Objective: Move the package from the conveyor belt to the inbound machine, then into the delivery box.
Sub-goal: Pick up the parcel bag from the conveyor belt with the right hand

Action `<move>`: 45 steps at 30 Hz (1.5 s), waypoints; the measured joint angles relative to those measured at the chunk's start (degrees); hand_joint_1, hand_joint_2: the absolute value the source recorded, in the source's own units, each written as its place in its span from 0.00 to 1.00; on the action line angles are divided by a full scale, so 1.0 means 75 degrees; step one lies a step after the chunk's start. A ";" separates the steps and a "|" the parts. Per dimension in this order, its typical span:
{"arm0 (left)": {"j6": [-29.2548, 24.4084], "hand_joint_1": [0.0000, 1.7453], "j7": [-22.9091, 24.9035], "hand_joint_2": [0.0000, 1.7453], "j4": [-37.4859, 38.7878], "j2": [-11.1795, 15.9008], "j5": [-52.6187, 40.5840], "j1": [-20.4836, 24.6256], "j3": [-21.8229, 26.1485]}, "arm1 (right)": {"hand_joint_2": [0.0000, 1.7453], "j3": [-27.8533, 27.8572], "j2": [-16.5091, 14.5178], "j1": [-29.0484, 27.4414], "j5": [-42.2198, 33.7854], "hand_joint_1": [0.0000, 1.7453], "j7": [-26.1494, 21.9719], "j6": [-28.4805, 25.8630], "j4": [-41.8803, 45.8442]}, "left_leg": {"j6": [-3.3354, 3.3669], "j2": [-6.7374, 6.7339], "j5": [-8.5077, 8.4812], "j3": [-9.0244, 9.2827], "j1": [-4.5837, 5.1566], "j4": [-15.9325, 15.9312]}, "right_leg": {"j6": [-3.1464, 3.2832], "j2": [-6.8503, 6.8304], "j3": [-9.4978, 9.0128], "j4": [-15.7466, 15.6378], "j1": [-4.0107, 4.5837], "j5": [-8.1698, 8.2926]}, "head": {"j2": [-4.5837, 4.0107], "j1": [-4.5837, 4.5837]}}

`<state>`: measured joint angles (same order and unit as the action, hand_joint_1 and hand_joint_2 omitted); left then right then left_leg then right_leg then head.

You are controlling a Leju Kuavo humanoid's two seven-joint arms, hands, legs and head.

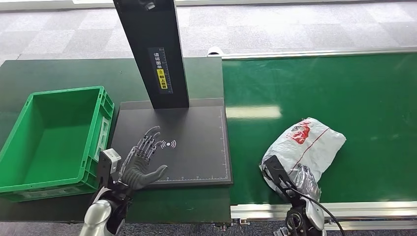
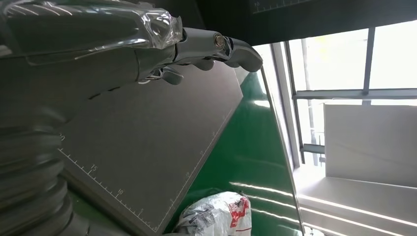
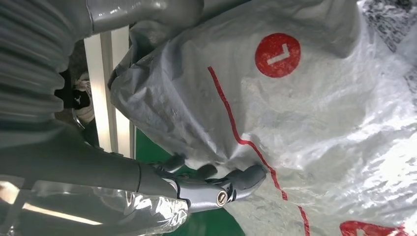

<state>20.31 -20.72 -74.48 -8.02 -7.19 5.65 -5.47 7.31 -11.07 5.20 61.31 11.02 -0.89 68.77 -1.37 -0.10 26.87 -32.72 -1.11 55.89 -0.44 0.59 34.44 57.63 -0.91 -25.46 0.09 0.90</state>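
Observation:
A grey plastic-wrapped package (image 1: 307, 142) with red markings lies on the green conveyor belt (image 1: 319, 83), close to its near edge. My right hand (image 1: 302, 182) grips the package's near end; in the right wrist view its fingers (image 3: 236, 182) dent the wrap (image 3: 305, 113) from one side and the thumb lies on the other. My left hand (image 1: 142, 162) hovers open, fingers spread, over the black pad of the inbound machine (image 1: 196, 157). The left wrist view shows that hand (image 2: 123, 54) above the pad, with the package (image 2: 216, 216) beyond it.
The machine's black column (image 1: 152, 54) rises from the pad's far edge. A green delivery box (image 1: 64, 92) with nothing in it stands left of the pad on the dark table. A metal rail (image 1: 344, 209) runs along the belt's near edge.

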 joint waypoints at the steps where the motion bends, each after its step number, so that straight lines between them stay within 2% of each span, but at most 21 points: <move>1: 0.0007 0.00 -0.0004 1.00 0.0033 0.0001 0.0013 0.0009 0.0005 | 1.00 -0.0013 0.0001 0.0028 -0.0037 1.00 -0.0077 -0.0040 -0.0018 | 0.0000 0.0000 0.0000 0.0000 0.0000 0.0000 | 0.0000 0.0000 0.0000 0.0000 0.0000 0.0000 | 0.0000 0.0001; 14: 0.0034 0.00 -0.0086 1.00 0.0229 0.0085 0.0149 0.0022 0.0112 | 1.00 -0.0207 0.0035 0.0211 -0.0135 1.00 -0.0632 -0.0368 -0.0033 | 0.0000 0.0000 0.0000 0.0000 0.0000 0.0000 | 0.0000 0.0000 0.0000 0.0000 0.0000 0.0000 | 0.0000 0.0000; 24: 0.0034 0.00 -0.0108 1.00 0.0308 0.0114 0.0157 0.0021 0.0176 | 1.00 -0.0312 0.0044 0.0246 -0.0176 1.00 -0.0731 -0.0371 -0.0033 | 0.0000 0.0001 0.0000 0.0000 0.0000 0.0000 | 0.0000 0.0000 0.0000 0.0000 0.0000 0.0000 | 0.0000 0.0000; 28: 0.0033 0.00 -0.0147 1.00 0.0311 0.0119 0.0181 0.0018 0.0193 | 1.00 -0.0366 0.0063 0.0269 -0.0441 1.00 -0.1082 -0.0401 -0.0033 | 0.0000 0.0001 0.0000 -0.0001 0.0000 0.0000 | 0.0000 0.0000 0.0000 0.0000 0.0000 0.0000 | 0.0000 0.0000; 32: 0.0016 0.00 -0.0180 1.00 0.0295 0.0122 0.0227 -0.0024 0.0226 | 1.00 -0.0417 0.0086 0.0317 -0.0941 1.00 -0.1670 -0.0499 -0.0009 | 0.0000 0.0000 0.0000 0.0000 0.0000 0.0000 | 0.0000 0.0000 -0.0001 0.0000 0.0000 0.0000 | 0.0000 0.0000; 35: 0.0007 0.00 -0.0227 1.00 0.0218 0.0121 0.0235 -0.0116 0.0279 | 1.00 -0.0423 0.0089 0.0317 -0.1413 1.00 -0.2268 -0.0848 0.0191 | 0.0000 0.0001 -0.0001 0.0000 0.0000 0.0001 | 0.0000 0.0000 0.0001 0.0000 0.0000 0.0000 | 0.0000 0.0000; 38: -0.0127 0.00 -0.0415 1.00 0.0134 0.0112 0.0236 -0.0167 0.0328 | 1.00 -0.0401 0.0085 0.0246 -0.2072 1.00 -0.3251 -0.1522 0.0662 | 0.0000 0.0002 -0.0001 0.0000 0.0000 0.0001 | 0.0000 0.0000 0.0003 0.0000 0.0000 0.0000 | 0.0000 0.0000; 42: -0.0580 0.00 -0.0857 1.00 0.0098 0.0049 0.0391 -0.0113 0.0448 | 1.00 -0.0215 -0.0047 -0.0094 -0.3660 1.00 -0.4888 -0.2176 0.1690 | 0.0000 0.0003 0.0000 -0.0001 0.0000 0.0001 | 0.0000 -0.0001 0.0004 0.0000 0.0000 -0.0001 | 0.0000 0.0001; 45: -0.0996 0.00 -0.1103 1.00 0.0046 -0.0017 0.0425 -0.0034 0.0510 | 1.00 -0.0011 -0.0200 -0.0328 -0.4490 1.00 -0.5642 -0.2498 0.2432 | 0.0000 0.0001 0.0000 0.0000 0.0000 0.0000 | 0.0000 -0.0001 0.0003 0.0000 0.0000 -0.0001 | 0.0000 0.0000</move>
<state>12.84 -28.99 -74.13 -8.15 -4.00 5.40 -1.64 7.22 -12.57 2.75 27.64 -31.29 -19.62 87.01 -1.38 -0.09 26.87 -32.73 -1.11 55.90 -0.44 0.59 34.46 57.63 -0.91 -25.47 0.09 0.90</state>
